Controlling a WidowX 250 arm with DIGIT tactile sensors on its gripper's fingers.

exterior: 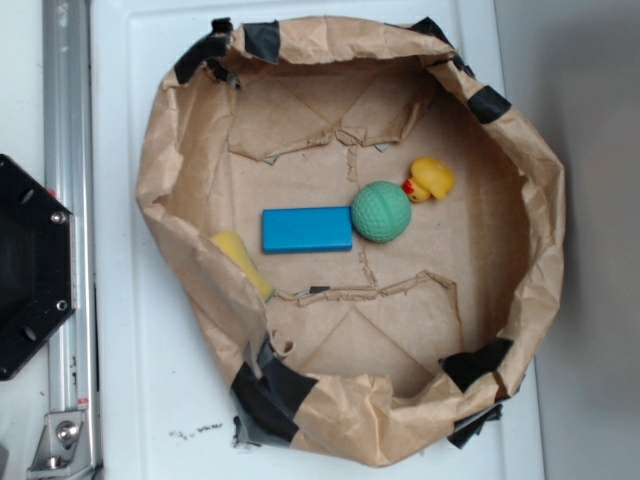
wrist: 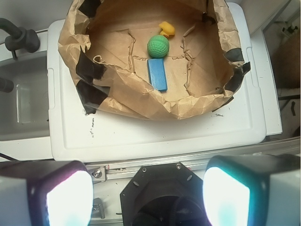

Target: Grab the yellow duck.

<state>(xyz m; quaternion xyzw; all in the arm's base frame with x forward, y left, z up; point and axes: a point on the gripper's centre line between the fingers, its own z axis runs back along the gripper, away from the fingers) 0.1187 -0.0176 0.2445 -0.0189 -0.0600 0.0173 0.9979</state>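
Note:
The yellow duck [exterior: 432,180] is small and rounded, with an orange-red beak, and lies inside the brown paper basin [exterior: 545,230], touching the right side of the green ball. In the wrist view the yellow duck [wrist: 167,29] is far off, beyond the ball at the basin's back. My gripper [wrist: 148,197] shows only in the wrist view, hanging well short of the basin, above the black robot base [wrist: 160,197]. Its two fingers [wrist: 63,200] stand wide apart with nothing between them. The exterior view does not show the gripper.
A green dimpled ball [exterior: 381,211] touches a blue block [exterior: 307,230] at the basin's middle. A plain yellow block [exterior: 243,263] leans on the left wall. The crumpled paper wall [wrist: 141,101], patched with black tape, rises all round. The basin rests on a white lid [wrist: 155,132].

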